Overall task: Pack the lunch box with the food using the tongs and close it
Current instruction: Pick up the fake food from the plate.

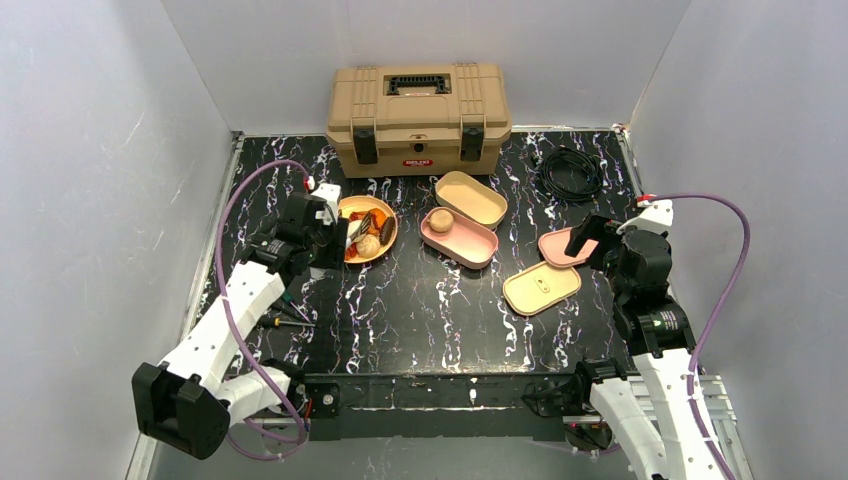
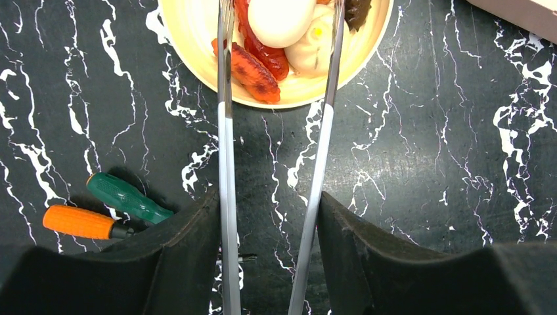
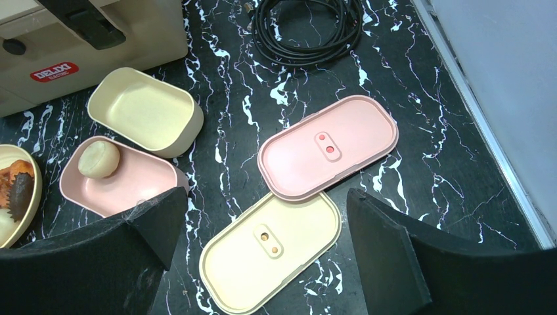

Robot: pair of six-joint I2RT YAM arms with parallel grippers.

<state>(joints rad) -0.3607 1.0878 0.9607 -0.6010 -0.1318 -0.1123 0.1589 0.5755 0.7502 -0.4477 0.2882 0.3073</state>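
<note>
The left hand (image 2: 269, 223) pinches the tongs (image 2: 225, 164) part-closed. Their blades straddle the white egg (image 2: 281, 20) and the orange-red chunks (image 2: 253, 69) on the yellow plate (image 2: 190, 49), and the tips run out of view. This looks like the pick-up step: squeeze on one piece, then carry it to the pink lunch box (image 3: 141, 187), where one bun (image 3: 98, 159) already lies. The right hand (image 3: 263, 220) hangs spread and empty over the lids (image 3: 328, 147). The red label (image 3: 54, 71) on the toolbox (image 1: 418, 115) reads "DELIXI".

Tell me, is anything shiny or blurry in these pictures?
Left wrist view: the metal tongs gleam with glare, and the dark pincer fingers nearest the lens look soft. Right wrist view: the pink lid is crisp. Top external view: soft, even light, only faint shadows.
</note>
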